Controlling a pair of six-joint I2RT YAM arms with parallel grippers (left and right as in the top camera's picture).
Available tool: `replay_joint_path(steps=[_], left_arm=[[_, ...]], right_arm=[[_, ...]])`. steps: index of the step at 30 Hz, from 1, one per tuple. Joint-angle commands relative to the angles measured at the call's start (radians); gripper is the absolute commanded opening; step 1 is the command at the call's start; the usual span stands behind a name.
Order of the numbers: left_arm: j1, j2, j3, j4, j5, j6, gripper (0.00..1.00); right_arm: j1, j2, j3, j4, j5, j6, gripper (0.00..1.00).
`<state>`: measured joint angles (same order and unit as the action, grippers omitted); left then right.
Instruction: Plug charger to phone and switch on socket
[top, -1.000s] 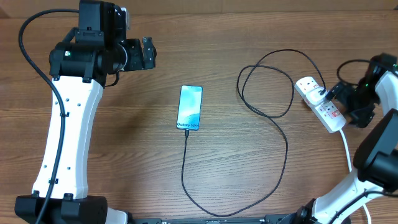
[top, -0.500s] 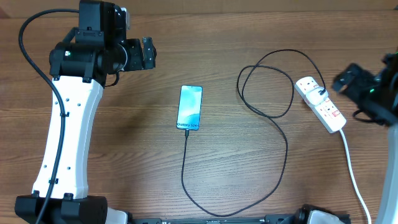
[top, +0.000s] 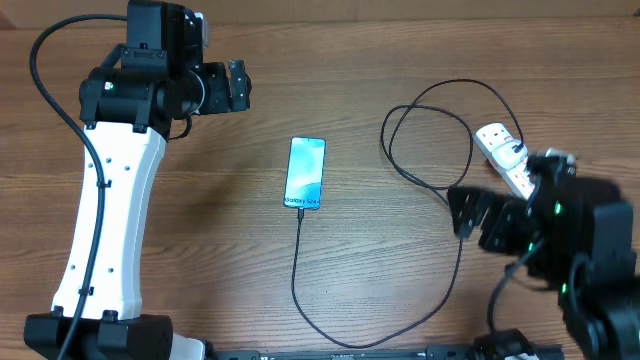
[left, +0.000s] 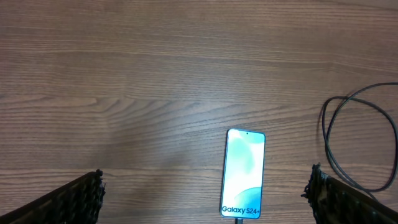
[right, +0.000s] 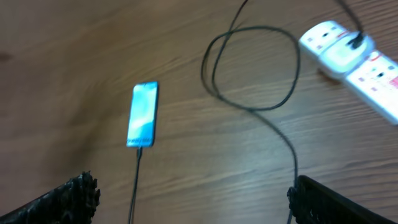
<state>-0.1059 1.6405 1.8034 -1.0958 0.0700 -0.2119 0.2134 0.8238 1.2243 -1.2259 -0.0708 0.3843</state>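
Observation:
The phone (top: 306, 173) lies flat mid-table, its blue-cyan screen lit, and shows in the left wrist view (left: 244, 172) and the right wrist view (right: 142, 114). The black charger cable (top: 300, 270) is plugged into the phone's near short edge and loops right (right: 292, 149) up to the white socket strip (top: 503, 152) (right: 354, 59). My left gripper (top: 238, 87) hovers open far left of the phone; its fingers frame the left wrist view (left: 205, 202). My right gripper (top: 468, 212) is open and empty, above the cable, near the socket; the right wrist view (right: 193, 199) shows its fingers wide apart.
The wooden table fills all views. My right arm's body (top: 590, 250) covers the strip's near end and white cord. The cable's upper loop (top: 430, 130) lies between phone and socket.
My right arm has swung from beside the socket strip down and left, now over the table's right front. The phone, cable and left arm have not moved.

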Motion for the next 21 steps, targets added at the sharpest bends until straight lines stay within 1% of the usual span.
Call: replay_joint_path(steps=[1, 9, 15, 21], left_arm=[[-0.006, 0.007, -0.003, 0.000, -0.007, -0.020, 0.99], [-0.006, 0.007, -0.003, 0.000, -0.007, -0.020, 1.00], [-0.006, 0.007, -0.003, 0.000, -0.007, -0.020, 0.99], [-0.006, 0.007, -0.003, 0.000, -0.007, -0.020, 1.00]], right_arm=[[0.040, -0.068, -0.049, 0.004, 0.011, 0.012, 1.00], [0.049, -0.145, -0.056, 0.028, 0.107, 0.013, 1.00], [0.049, -0.148, -0.056, 0.042, 0.179, 0.011, 1.00], [0.049, -0.148, -0.056, 0.015, 0.179, 0.012, 1.00]])
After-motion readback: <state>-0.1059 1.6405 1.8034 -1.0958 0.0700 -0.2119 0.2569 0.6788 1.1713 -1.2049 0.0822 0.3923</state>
